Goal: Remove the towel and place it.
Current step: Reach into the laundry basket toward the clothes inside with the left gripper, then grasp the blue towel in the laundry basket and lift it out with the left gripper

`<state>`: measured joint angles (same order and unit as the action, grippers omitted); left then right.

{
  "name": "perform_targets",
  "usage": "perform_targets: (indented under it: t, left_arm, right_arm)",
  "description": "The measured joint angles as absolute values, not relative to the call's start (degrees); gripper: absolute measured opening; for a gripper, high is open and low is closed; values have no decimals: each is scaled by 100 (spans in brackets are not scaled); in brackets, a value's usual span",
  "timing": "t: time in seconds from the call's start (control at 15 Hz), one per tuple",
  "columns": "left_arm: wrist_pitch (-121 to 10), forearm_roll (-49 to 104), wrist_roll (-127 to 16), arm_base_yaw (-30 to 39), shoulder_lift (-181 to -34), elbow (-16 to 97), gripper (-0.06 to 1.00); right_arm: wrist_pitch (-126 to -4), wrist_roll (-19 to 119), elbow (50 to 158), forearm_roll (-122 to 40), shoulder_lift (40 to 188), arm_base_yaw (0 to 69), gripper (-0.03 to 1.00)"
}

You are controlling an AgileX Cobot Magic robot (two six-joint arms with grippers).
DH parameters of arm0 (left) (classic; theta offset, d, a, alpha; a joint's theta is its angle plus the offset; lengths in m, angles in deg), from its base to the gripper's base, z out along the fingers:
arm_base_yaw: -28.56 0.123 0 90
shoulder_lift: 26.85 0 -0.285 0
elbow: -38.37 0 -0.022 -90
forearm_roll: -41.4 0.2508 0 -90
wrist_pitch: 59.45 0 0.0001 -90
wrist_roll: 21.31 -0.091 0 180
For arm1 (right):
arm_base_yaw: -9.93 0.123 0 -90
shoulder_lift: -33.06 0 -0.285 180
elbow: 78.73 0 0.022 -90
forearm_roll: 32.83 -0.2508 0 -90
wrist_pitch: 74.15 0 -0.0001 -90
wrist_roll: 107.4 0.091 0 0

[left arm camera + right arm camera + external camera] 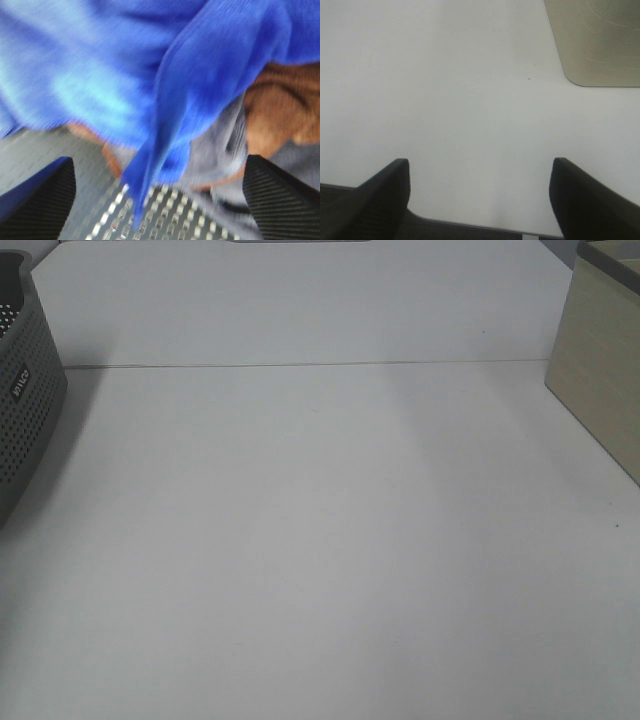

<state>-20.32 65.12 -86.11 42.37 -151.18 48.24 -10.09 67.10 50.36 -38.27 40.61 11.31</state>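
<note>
The towel is found heaped over a brown cloth at the grey basket, not yet lifted. The left gripper is held wide above it, presumably to pinch a fold; the right gripper is held wide, empty, over the table

**Blurred cloth, cropped edges**

In the left wrist view the towel is smeared by blur and runs off three edges. It covers most of a brown cloth and a grey cloth.

The left pincer and right pincer show only finger ends.

The exterior high view crops the grey basket, whose label is unreadable, and the wooden box.
</note>
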Motion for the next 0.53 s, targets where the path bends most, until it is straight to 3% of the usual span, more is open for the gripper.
perform_targets:
  t: [0.33,0.53]
  left_arm:
    - [-1940,6649,-8617,4237,-15525,5093,82]
    - [-1740,6649,-8622,4237,-15605,5368,66]
  right_arm:
    - [-1009,6710,5036,-3827,4061,1131,76]
    - [-1009,6710,5036,-3827,4061,1131,76]
